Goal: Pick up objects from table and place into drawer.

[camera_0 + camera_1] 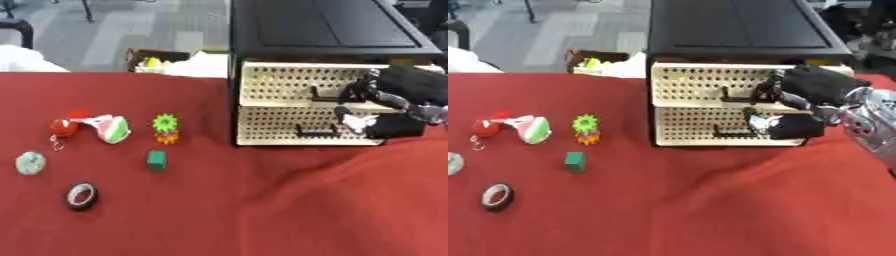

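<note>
A black cabinet [324,25] stands at the back right with two cream perforated drawers, upper [697,82] and lower [697,131], both closed. My right hand [815,87] is against the drawer fronts, fingers curled at the right end of the upper drawer's dark handle [732,98]. On the red cloth at the left lie a red ball with a ring [64,126], a pink, white and green wedge [112,128], a green spiky flower on an orange base [164,123], a green cube [157,161], a pale green ball [31,163] and a tape roll [81,195].
A small open box [157,60] with yellow-green things sits beyond the table's far edge, and something white [22,57] at the far left. The red cloth [350,200] bulges in folds at the right front.
</note>
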Available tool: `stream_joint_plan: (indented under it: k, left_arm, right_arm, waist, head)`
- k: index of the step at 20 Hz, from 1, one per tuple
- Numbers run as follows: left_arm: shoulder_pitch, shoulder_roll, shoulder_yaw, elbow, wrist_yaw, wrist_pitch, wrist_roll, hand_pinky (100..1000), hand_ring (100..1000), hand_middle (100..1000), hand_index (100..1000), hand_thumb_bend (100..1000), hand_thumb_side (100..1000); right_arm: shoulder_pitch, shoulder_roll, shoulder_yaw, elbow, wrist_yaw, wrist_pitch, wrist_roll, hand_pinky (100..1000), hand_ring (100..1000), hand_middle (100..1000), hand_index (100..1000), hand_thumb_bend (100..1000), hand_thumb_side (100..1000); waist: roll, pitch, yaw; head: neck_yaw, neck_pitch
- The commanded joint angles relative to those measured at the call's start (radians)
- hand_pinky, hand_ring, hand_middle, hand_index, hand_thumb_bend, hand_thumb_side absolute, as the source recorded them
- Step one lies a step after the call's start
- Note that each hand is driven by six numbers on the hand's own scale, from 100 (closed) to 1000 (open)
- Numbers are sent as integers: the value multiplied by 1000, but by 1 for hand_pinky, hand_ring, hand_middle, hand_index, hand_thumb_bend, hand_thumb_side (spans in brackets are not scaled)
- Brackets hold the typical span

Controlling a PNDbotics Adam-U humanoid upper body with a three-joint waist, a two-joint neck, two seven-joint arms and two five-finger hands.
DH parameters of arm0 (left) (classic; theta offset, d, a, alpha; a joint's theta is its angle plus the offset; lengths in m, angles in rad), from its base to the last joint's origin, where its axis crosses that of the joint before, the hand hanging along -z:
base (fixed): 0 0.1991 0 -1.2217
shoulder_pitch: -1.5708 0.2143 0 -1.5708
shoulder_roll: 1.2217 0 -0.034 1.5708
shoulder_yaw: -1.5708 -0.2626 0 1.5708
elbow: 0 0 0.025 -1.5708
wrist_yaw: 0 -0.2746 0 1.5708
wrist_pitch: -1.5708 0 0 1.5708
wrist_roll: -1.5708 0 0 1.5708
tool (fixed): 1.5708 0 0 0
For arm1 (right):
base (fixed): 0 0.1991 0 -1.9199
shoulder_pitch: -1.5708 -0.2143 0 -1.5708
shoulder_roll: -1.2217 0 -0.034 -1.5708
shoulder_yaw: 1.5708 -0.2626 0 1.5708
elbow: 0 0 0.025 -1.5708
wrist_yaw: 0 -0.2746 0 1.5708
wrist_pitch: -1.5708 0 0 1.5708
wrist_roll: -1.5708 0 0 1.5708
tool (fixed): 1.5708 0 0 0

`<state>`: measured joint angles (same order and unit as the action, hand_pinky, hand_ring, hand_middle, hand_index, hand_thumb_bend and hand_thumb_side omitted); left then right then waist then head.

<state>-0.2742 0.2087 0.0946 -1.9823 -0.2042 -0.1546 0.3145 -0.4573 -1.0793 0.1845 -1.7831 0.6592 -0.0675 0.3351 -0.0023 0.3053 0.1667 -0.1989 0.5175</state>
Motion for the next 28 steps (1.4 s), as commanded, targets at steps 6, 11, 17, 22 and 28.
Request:
stream_joint_plan:
  k: [6, 11, 17, 22, 28]
  left_arm:
    - [-13, 13, 0, -18, 0, -3, 3, 446, 498, 589, 703, 100, 846]
    - [-13, 13, 0, -18, 0, -2, 3, 446, 498, 589, 703, 100, 846]
    - [-13, 13, 1, -18, -1, -3, 4, 446, 498, 589, 703, 100, 846]
    - [-13, 13, 2, -18, -1, -3, 5, 446, 497, 589, 702, 100, 846]
    - [-13, 13, 3, -18, -2, -3, 6, 447, 497, 589, 702, 100, 846]
  right_arm:
    - [38, -42, 1, -69, 8, -11, -28, 100, 100, 100, 734, 100, 1000]
    - [59, -51, -2, -94, 9, -17, -42, 100, 100, 100, 734, 100, 1000]
    - [87, -61, -10, -114, 19, -20, -66, 100, 100, 100, 735, 100, 1000]
    - [119, -71, -18, -135, 30, -18, -82, 100, 100, 100, 734, 100, 1000]
    - [161, -83, -26, -186, 28, -10, -88, 100, 100, 100, 734, 100, 1000]
  waist:
    - [3, -12, 0]
    - [3, -11, -1]
    - [3, -9, -5]
    - [5, -8, -7]
    - [6, -7, -10]
  head:
    - [-1, -15]
    - [0, -18]
    - [3, -20]
    - [5, -21]
    - [9, -23]
